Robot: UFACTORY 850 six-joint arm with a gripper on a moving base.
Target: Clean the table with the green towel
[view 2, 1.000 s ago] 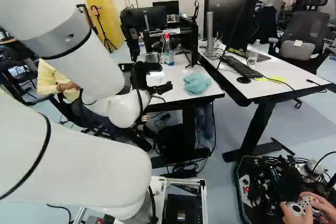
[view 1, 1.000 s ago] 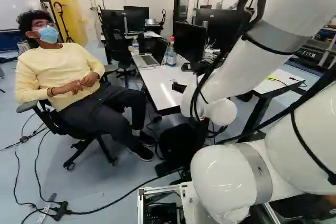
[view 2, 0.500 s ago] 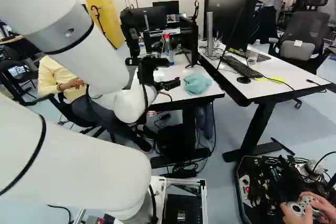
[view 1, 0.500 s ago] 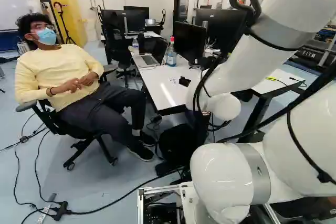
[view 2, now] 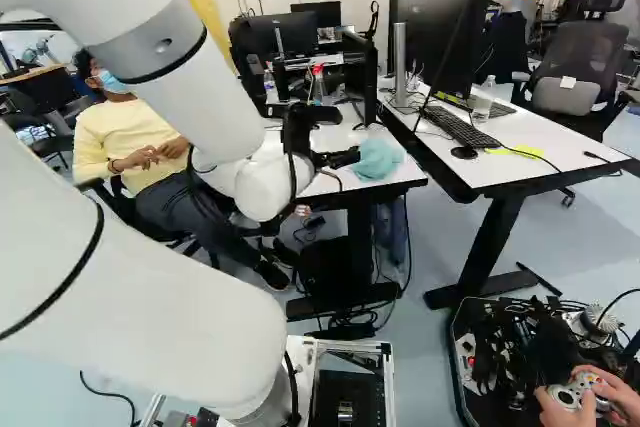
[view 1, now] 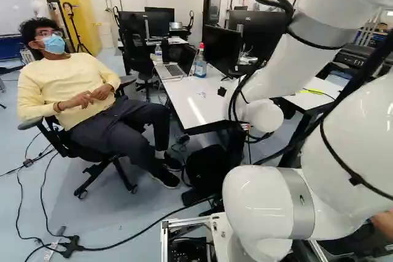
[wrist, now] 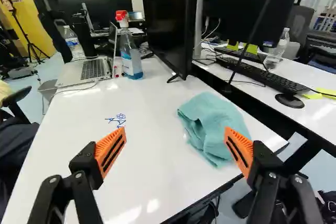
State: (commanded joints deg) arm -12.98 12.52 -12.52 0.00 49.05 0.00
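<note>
Wrist view shows the white table, a black monitor standing on it. The gripper has its fingers wide apart; the green towel (rumpled, rather teal) lies ahead on the table, near its edge. Smaller still: a spray bottle, then blue scribbles.

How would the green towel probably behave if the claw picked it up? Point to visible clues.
The towel lies crumpled in soft folds, so it is probably floppy and would sag. It looks like thin cloth, so likely light for its size. Lying low and slumped on the table, it seems unlikely to roll.
</note>
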